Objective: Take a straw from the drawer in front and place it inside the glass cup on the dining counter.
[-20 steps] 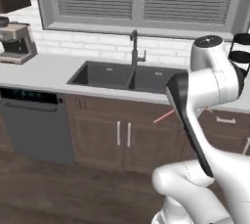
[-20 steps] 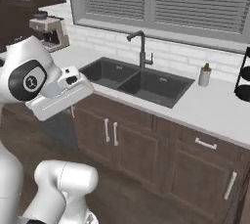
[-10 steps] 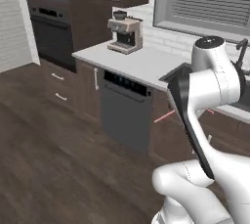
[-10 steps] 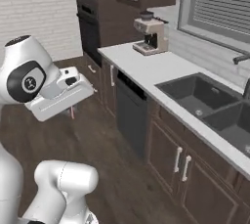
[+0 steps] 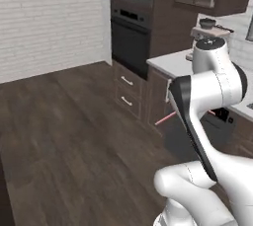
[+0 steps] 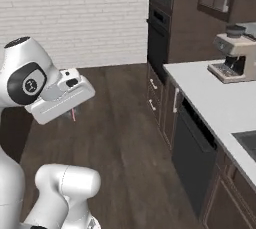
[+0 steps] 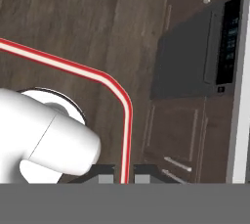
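Between my gripper (image 7: 124, 173) fingertips, pressed together, I pinch the straw (image 7: 128, 120): thin, red with a pale centre stripe, bent sideways above the grip. Beyond it lie dark wood floor (image 7: 97, 22) and a dishwasher (image 7: 195, 56); no legible writing.

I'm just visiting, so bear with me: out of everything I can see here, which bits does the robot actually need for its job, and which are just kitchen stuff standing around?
Needed for the job:
- straw, red with a bend
- gripper, shut on the straw

Just standing around:
- coffee machine on the worktop
- wall oven
- dishwasher
- wooden floor
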Robot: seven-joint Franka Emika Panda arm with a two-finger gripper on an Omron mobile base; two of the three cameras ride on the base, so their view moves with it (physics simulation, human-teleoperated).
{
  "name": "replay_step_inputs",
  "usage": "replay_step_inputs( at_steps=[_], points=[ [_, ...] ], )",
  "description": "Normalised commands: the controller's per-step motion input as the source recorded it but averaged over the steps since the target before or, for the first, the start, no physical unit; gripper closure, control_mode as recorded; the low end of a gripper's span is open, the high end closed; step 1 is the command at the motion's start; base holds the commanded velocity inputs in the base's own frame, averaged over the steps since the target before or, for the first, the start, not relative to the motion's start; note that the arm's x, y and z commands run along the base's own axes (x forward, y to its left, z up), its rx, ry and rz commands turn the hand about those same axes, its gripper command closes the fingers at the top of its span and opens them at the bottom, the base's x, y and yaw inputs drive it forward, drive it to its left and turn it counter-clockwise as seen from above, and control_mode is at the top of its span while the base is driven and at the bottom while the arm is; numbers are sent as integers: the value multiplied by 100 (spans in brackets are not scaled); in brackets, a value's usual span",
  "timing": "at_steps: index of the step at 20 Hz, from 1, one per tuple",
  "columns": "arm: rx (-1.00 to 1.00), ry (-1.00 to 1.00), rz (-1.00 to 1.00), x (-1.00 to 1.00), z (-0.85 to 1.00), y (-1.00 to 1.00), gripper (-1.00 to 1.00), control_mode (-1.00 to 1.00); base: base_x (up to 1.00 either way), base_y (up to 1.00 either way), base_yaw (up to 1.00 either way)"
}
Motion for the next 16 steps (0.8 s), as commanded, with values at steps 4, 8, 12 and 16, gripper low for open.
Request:
replay_step_inputs(
  at_steps=[4, 8, 12, 16],
  points=[
    [0, 0, 0, 0, 0, 0, 100, 100, 100, 1, 42],
    [0, 0, 0, 0, 0, 0, 100, 100, 100, 0, 39],
    [0, 0, 0, 0, 0, 0, 100, 100, 100, 0, 38],
    [0, 0, 0, 0, 0, 0, 100, 100, 100, -1, 34]
  ],
)
